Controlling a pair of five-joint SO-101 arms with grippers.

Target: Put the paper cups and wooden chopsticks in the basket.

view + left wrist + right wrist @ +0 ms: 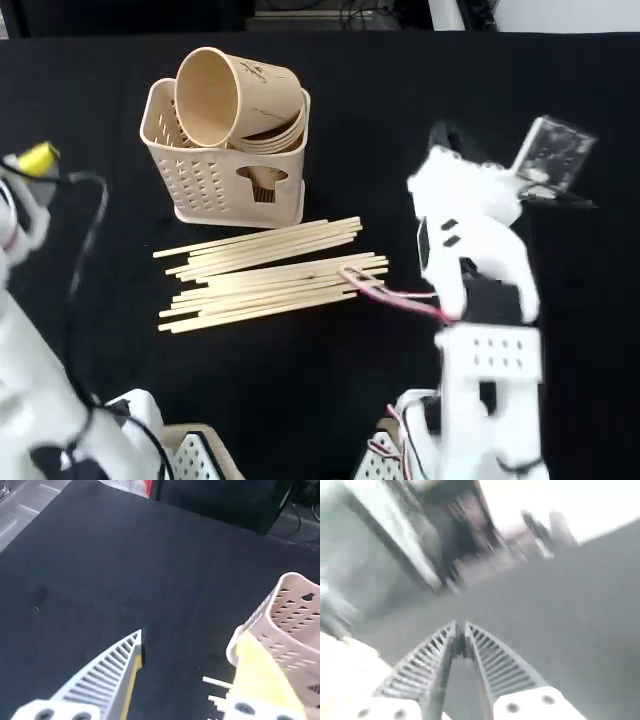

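High view: paper cups (235, 100) sit in the basket (200, 190); wooden chopsticks (270, 272) lie beside it. Left wrist view: the left gripper (191, 635) gapes wide, empty, with the basket just beyond its yellow finger (255, 675). Right wrist view: the right gripper (462, 627) has its fingers together, holding nothing.

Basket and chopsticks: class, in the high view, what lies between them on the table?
Nothing: the high view shows just a narrow bare strip of black table between the basket and the chopsticks.
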